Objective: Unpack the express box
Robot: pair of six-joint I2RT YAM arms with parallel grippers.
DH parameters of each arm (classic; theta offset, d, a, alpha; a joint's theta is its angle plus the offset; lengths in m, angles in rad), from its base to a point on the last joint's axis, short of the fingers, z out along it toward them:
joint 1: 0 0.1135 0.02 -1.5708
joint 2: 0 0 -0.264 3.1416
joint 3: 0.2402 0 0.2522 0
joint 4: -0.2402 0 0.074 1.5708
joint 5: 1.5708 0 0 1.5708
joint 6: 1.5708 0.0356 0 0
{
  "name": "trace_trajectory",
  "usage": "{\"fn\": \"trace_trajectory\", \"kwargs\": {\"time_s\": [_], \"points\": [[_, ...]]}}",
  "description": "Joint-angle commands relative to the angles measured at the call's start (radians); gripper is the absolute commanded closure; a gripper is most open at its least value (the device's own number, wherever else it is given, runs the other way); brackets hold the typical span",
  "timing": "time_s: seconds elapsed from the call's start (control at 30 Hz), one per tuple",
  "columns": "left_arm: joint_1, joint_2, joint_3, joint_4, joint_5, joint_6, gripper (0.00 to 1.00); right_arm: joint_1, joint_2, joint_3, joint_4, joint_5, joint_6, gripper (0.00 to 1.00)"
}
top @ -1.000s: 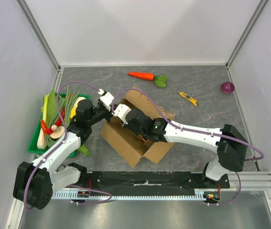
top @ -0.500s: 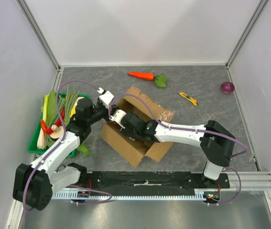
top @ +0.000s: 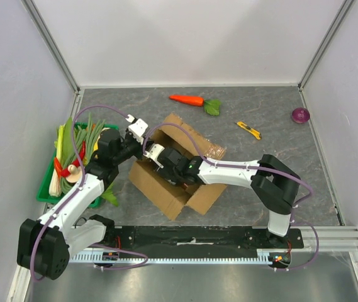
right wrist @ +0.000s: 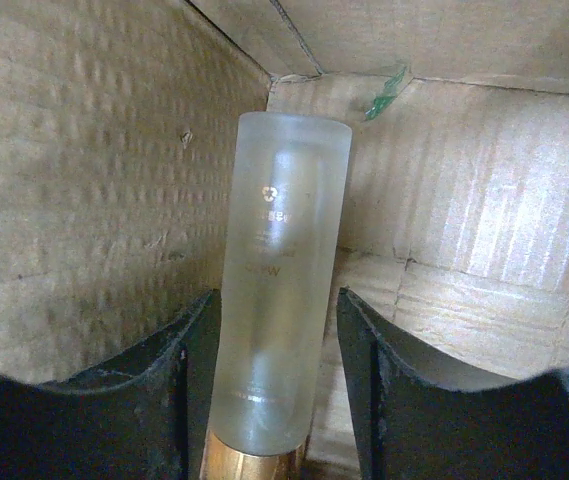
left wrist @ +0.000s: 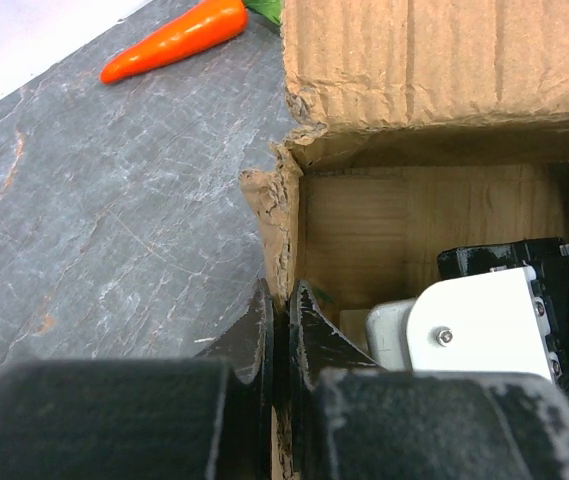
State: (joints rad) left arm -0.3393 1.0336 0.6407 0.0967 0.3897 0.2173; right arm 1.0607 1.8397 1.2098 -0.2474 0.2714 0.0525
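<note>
My right gripper (right wrist: 276, 300), deep inside the express box (top: 156, 185) mid-table, has fingers (right wrist: 179, 380) spread astride a frosted bottle (right wrist: 284, 250) lying lengthwise between them, while my left gripper (left wrist: 282, 300) clamps the box's wall.

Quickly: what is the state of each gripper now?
Left gripper: closed on the express box wall.
Right gripper: open, fingers either side of the frosted bottle inside it.
</note>
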Motion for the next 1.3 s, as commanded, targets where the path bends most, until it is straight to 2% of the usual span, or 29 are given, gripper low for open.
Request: {"fn": "trace_trajectory", "kwargs": {"time_s": [0.0,0.13,0.27,0.4,0.63,0.87,1.13,1.27], "points": [[-0.017,-0.041,0.065,0.032,0.040,-0.004,0.98,-0.019,0.090,0.008,-0.056,0.021,0.030,0.44],[-0.017,-0.035,0.086,0.006,0.038,-0.007,0.98,-0.019,0.095,0.010,-0.056,0.034,0.032,0.49],[-0.017,-0.029,0.097,-0.006,0.032,-0.010,0.96,-0.022,0.058,-0.004,-0.035,0.028,0.032,0.71],[-0.018,-0.020,0.099,-0.012,0.012,-0.010,0.96,-0.024,-0.020,-0.045,0.029,0.031,0.035,0.76],[-0.017,0.005,0.109,-0.029,-0.034,-0.015,0.96,-0.024,-0.177,-0.136,0.166,0.040,0.014,0.78],[-0.017,0.034,0.146,-0.063,-0.071,-0.027,0.96,-0.024,-0.290,-0.158,0.227,0.034,0.015,0.78],[-0.018,0.082,0.204,-0.167,-0.116,-0.073,0.96,-0.025,-0.335,-0.118,0.295,0.035,0.070,0.79],[-0.017,0.128,0.290,-0.248,-0.169,-0.108,0.96,-0.030,-0.341,-0.105,0.318,0.057,0.098,0.79]]}}
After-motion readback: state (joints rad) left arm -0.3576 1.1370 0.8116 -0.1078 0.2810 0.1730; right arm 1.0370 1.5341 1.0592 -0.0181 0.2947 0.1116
